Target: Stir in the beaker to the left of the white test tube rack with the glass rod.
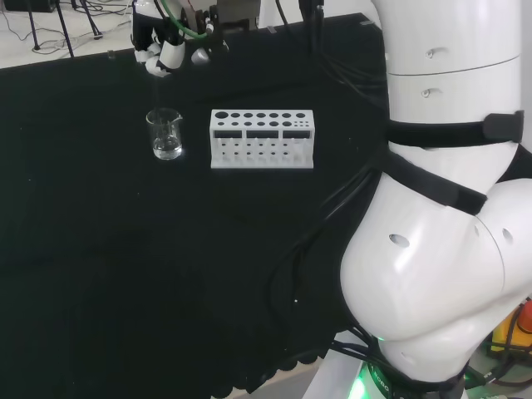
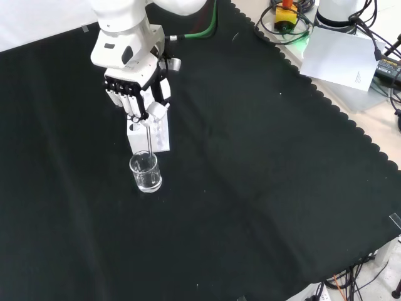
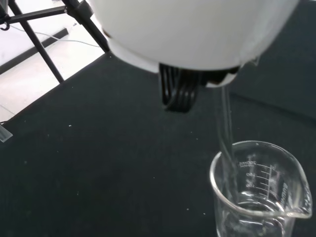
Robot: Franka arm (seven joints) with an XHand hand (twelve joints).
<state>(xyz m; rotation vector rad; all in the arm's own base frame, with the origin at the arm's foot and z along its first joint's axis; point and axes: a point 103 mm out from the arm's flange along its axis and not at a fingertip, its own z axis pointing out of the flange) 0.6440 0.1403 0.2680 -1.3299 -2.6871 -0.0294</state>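
A small clear glass beaker stands on the black cloth just left of the white test tube rack in the head view. The hand hangs above the beaker with its fingers curled round a thin glass rod. The rod runs straight down from the hand, and its lower end dips inside the beaker in the front view. Up close, the rod enters the beaker near its rim, and a little clear liquid lies at the bottom. The rack is partly hidden behind the hand.
Wide bare black cloth spreads round the beaker and rack. The arm's white links fill the head view's right. Beyond the cloth's scalloped edge lie a white sheet of paper, cables and a yellow and red device.
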